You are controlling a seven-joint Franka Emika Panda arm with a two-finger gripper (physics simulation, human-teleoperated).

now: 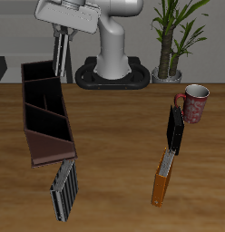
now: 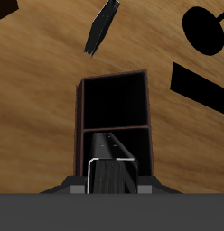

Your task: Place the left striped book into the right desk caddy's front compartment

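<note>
Hanging above right desk caddy [image 1: 46, 113], pincer [image 1: 60, 45] was clamped on left striped book [image 1: 58, 63], held on edge, narrow end pointing down. Wrist view put book [image 2: 107, 149] close over divider at near edge of front compartment [image 2: 116, 99]; exact line-up was hard to judge. Risks: release here could land book in middle section or hang it on divider. Tilted descent could catch caddy wall. Desk [image 1: 123, 154] beside caddy would take any miss.
</note>
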